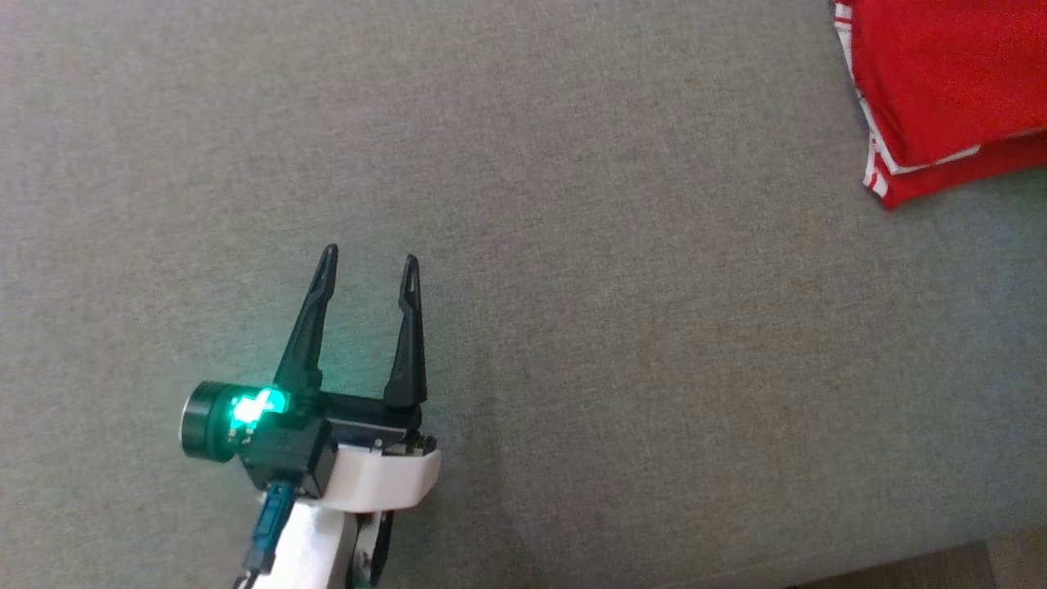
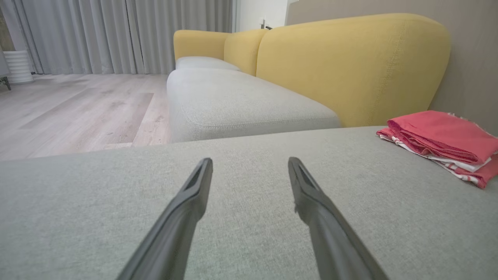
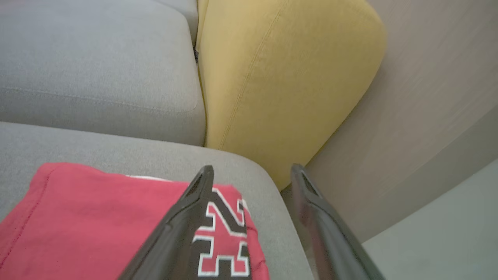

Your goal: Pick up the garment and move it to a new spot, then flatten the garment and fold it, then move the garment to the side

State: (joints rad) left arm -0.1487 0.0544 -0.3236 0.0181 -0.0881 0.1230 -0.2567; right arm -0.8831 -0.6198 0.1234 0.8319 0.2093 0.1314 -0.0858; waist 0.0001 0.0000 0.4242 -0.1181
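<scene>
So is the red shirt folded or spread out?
Folded. The red garment lies in neat stacked layers on the grey cushion.

The left gripper has two long, dark, tapered fingers with slotted tips, set on a black block. A white wrist shell, a dark round camera barrel lit green, and a teal-plugged cable adjoin it.

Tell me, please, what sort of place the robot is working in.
Probably a home living room: a grey-cushioned sofa with yellow backrests, full-length grey curtains and a wood-look floor.
</scene>
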